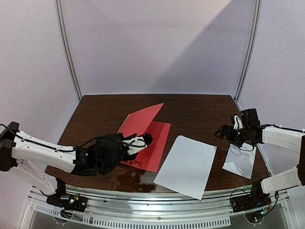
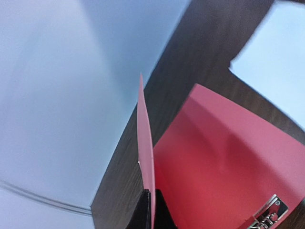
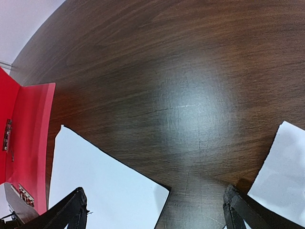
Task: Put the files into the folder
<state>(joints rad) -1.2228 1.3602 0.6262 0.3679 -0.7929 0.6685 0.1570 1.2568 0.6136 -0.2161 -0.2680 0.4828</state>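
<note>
**Red folder held open by one flap**

The red folder lies on the dark brown wooden tabletop, a bit left of the middle. It is thin and smooth, with straight edges and a fold down its middle. One half lies flat on the wood. The other half, the cover, is tipped up off the wood.

The left gripper is pinching an edge of that cover, with one black finger on each side of the thin red card. From the left wrist camera the cover looks like a thin red blade standing up. A small shiny metal clip sits on the flat half, close to the gripper.

The big sheet is plain white paper shaped like a long box. It lies flat just beside the folder, on its right side, and it is turned a little crooked. The small sheet is white too. It lies farther right, near the edge of the tabletop, apart from the big one.

The right gripper hangs over the bare wood near both sheets. Its two black fingers are spread wide and hold nothing. The wood under it is glossy, with fine lines in it and a pale patch of light
</note>
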